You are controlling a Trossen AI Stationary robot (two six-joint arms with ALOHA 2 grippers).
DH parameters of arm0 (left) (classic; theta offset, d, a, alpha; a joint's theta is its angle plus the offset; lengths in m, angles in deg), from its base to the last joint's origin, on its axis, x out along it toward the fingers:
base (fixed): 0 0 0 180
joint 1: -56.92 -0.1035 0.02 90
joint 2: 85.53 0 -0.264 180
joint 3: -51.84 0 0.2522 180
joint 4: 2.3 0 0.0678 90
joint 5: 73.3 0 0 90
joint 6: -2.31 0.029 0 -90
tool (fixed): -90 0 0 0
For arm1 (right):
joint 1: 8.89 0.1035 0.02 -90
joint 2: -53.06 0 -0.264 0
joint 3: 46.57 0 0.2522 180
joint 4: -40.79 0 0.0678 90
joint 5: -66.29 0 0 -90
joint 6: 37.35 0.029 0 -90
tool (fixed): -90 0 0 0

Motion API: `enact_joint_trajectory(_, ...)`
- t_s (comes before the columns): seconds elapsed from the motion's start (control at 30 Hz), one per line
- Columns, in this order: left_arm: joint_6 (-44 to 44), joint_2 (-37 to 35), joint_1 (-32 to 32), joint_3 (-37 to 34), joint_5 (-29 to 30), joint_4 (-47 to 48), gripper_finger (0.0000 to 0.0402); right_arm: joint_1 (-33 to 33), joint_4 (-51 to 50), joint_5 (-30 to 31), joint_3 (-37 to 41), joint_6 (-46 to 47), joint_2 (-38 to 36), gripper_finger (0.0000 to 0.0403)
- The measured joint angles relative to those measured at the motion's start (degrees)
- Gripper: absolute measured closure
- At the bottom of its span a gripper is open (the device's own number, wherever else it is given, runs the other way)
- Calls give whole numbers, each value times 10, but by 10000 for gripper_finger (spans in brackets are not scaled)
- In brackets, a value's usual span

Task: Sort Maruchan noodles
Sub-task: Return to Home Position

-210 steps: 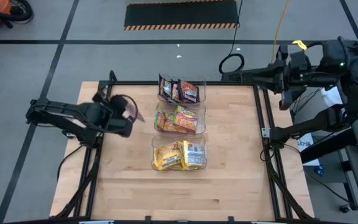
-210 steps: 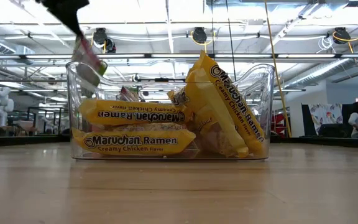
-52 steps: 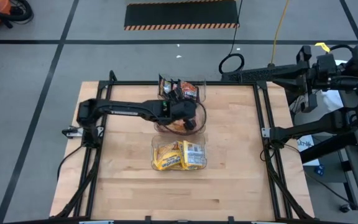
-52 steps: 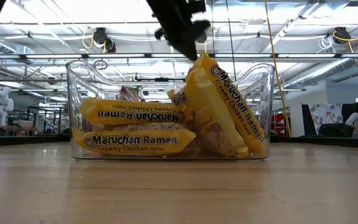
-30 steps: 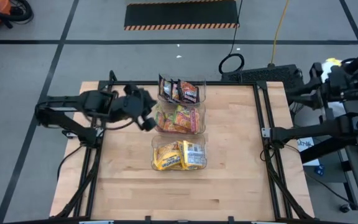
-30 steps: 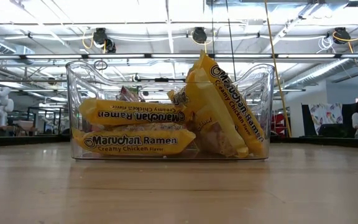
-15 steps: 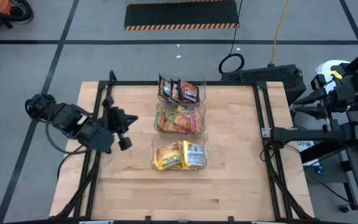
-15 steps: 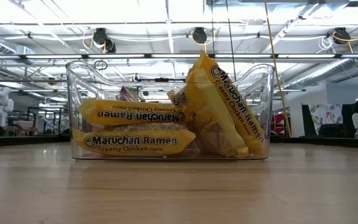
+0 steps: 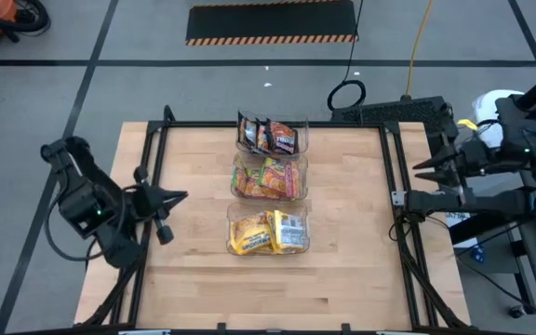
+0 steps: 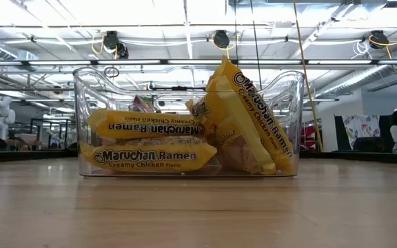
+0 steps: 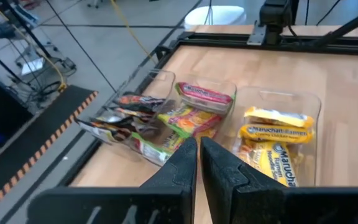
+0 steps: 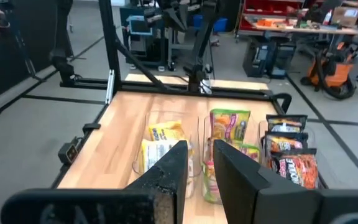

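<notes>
Your left gripper [image 11: 199, 146] is clenched on nothing, sitting at the 9 o'clock edge of the table [image 9: 342, 261] and pointing toward 3. Your right gripper [image 12: 199, 149] is released and empty, fingers slightly apart, off the table past 3 o'clock. Maruchan noodles [image 10: 150, 156] sit in three clear bins [image 10: 83, 96] mid-table: dark packets [image 9: 270, 137] at 12, green-yellow packets [image 9: 266, 177] centre, yellow packets [image 9: 266, 233] at 6.
</notes>
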Motion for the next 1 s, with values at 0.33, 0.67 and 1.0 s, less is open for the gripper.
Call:
enact_joint_trajectory(0.33, -123, -38, 79, -121, 55, -8, 373, 0, 0, -20, 20, 3, -38, 332)
enact_joint_trajectory(0.67, -123, -61, 128, -200, 145, -53, 374, -13, 20, -9, 19, 15, -99, 332)
enact_joint_trajectory(1.0, -171, -94, 137, -290, 199, -123, 395, -31, -18, -6, 19, 27, -99, 332)
